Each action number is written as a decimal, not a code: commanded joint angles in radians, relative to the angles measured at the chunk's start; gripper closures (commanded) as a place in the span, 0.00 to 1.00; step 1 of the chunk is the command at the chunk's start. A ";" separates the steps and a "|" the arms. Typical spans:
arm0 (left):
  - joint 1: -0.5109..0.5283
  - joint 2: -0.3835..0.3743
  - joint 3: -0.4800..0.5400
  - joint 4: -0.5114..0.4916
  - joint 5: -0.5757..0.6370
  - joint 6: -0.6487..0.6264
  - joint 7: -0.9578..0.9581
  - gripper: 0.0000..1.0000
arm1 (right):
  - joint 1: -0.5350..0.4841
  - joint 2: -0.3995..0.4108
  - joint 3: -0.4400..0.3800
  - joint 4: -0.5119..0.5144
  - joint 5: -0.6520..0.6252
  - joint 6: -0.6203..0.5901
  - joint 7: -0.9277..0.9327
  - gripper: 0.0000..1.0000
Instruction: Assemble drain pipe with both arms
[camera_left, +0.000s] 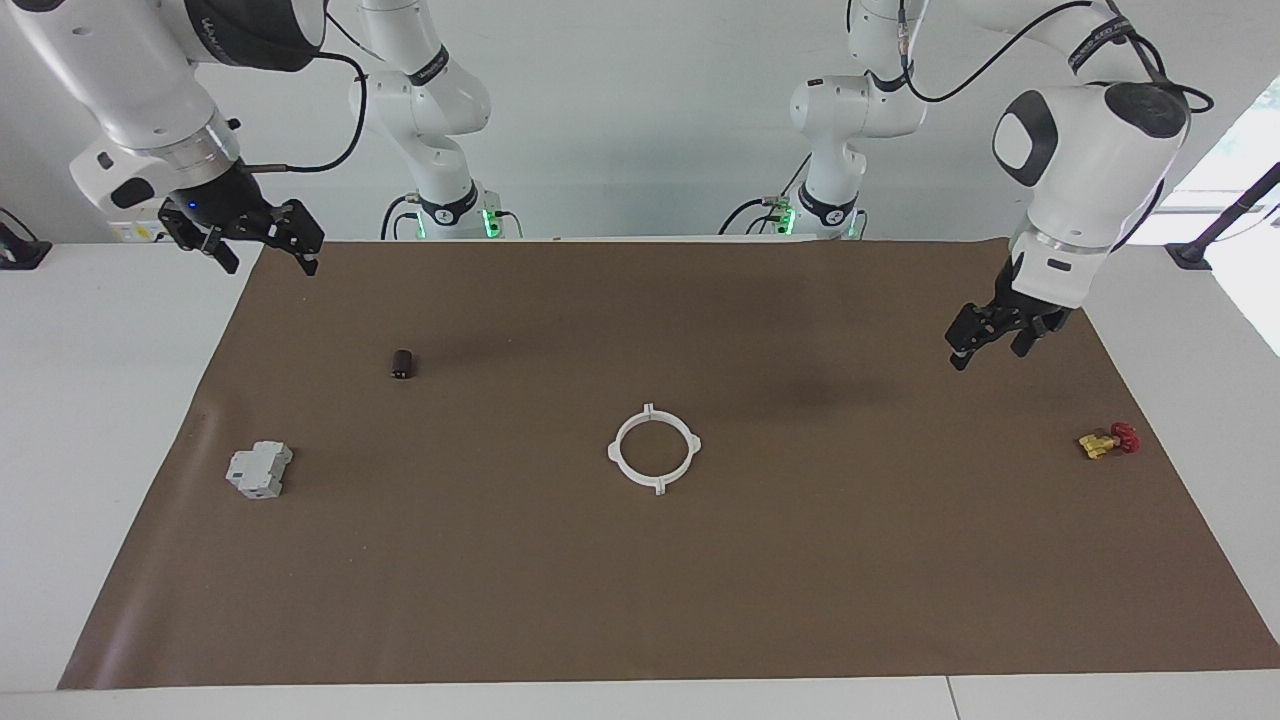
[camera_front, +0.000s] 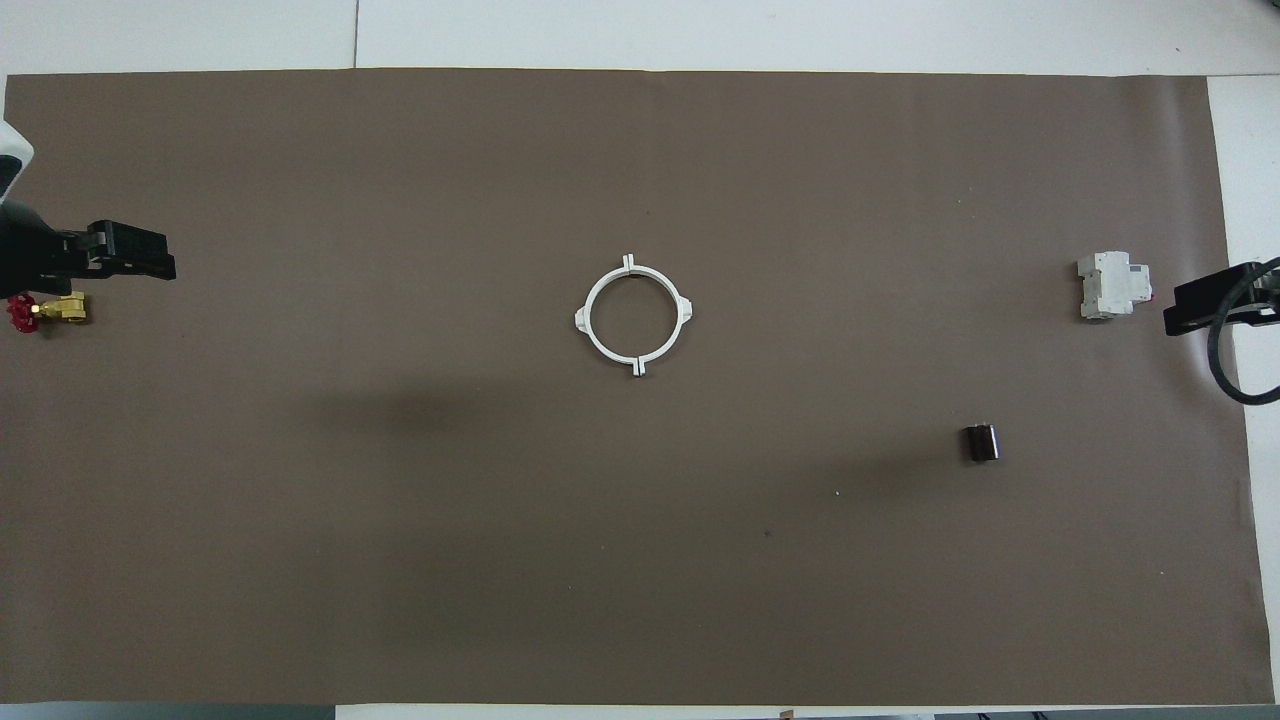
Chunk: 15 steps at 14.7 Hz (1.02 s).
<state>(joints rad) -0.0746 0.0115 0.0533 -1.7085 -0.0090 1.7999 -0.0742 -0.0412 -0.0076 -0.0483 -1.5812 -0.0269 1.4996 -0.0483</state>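
The drain pipe (camera_left: 654, 449), 2 white arcs, is lying as 1 closed ring with 4 nubs in the middle of the brown mat (camera_left: 640, 600) on the table (camera_left: 100, 400), so I am judging the joining done and the step in hand to be clearing away. To do this well, I am keeping both arms high and well apart from the ring, so that nothing nudges its seams. My left jaws (camera_left: 990, 340) are hanging over the mat toward the left arm's end of the table, spread wide, holding and touching nothing; the small yellow-and-red valve (camera_left: 1107, 440) is lying on the mat near them. My right jaws (camera_left: 262, 240) are hanging over the mat's edge at the right arm's end, likewise released and empty. The grey block (camera_left: 259, 470) and the small dark cylinder (camera_left: 402, 364) are resting on the mat, untouched.
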 joint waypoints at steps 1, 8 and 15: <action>0.047 0.024 -0.001 0.108 -0.049 -0.129 0.089 0.00 | -0.009 -0.006 0.007 -0.008 0.005 -0.007 -0.016 0.00; 0.078 0.016 -0.006 0.182 -0.051 -0.301 0.169 0.00 | -0.009 -0.006 0.007 -0.008 0.005 -0.007 -0.016 0.00; 0.064 -0.028 -0.007 0.093 -0.040 -0.293 0.171 0.00 | -0.011 -0.006 0.007 -0.006 0.005 -0.004 -0.016 0.00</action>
<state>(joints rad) -0.0083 0.0221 0.0441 -1.5661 -0.0421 1.5141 0.0800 -0.0412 -0.0076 -0.0483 -1.5812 -0.0269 1.4996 -0.0483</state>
